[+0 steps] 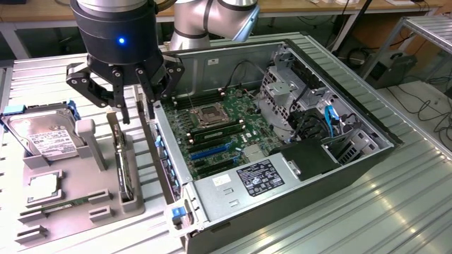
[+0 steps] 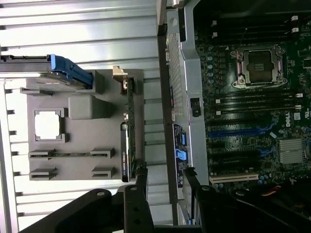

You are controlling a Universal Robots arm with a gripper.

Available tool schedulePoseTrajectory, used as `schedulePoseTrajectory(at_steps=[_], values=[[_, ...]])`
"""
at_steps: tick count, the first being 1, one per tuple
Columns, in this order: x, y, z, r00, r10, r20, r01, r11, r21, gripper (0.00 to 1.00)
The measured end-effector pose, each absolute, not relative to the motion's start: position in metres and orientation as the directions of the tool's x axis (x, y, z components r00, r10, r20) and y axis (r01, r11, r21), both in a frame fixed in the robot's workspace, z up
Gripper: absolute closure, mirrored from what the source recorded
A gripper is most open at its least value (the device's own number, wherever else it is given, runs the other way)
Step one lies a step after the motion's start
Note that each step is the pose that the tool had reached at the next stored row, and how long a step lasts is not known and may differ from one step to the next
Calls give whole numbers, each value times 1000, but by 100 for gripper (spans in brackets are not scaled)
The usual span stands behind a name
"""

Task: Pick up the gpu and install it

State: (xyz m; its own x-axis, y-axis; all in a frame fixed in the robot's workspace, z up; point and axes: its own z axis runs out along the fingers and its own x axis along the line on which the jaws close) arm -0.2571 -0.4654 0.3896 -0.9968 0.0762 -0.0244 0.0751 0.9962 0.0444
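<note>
The gpu [image 1: 121,159] stands on its long edge in a slot of the grey holder tray [image 1: 78,174], just beside the open computer case [image 1: 367,159]. In the wrist view the gpu [image 2: 127,145] is a thin dark strip with green board toward its far end. My gripper [image 1: 137,117] hangs above the gpu's upper end, open, with nothing between its black fingers [image 1: 123,108]. In the wrist view the gripper [image 2: 165,182] is offset toward the case, its gap over the strip between tray and case wall, and one finger [image 2: 141,182] lines up with the card.
On the tray sit a silver hard drive [image 1: 42,136] with a blue clip, a processor [image 1: 44,186] and a memory stick [image 1: 65,205]. Inside the case the motherboard [image 1: 219,132] shows blue expansion slots [image 1: 211,151]. Ribbed metal table [image 1: 395,211] surrounds everything.
</note>
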Motion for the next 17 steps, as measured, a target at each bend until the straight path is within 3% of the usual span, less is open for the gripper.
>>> schedulePoseTrajectory(at_steps=[17], values=[[-264, -465, 387, -997, 76, -24, 75, 996, 44, 58]])
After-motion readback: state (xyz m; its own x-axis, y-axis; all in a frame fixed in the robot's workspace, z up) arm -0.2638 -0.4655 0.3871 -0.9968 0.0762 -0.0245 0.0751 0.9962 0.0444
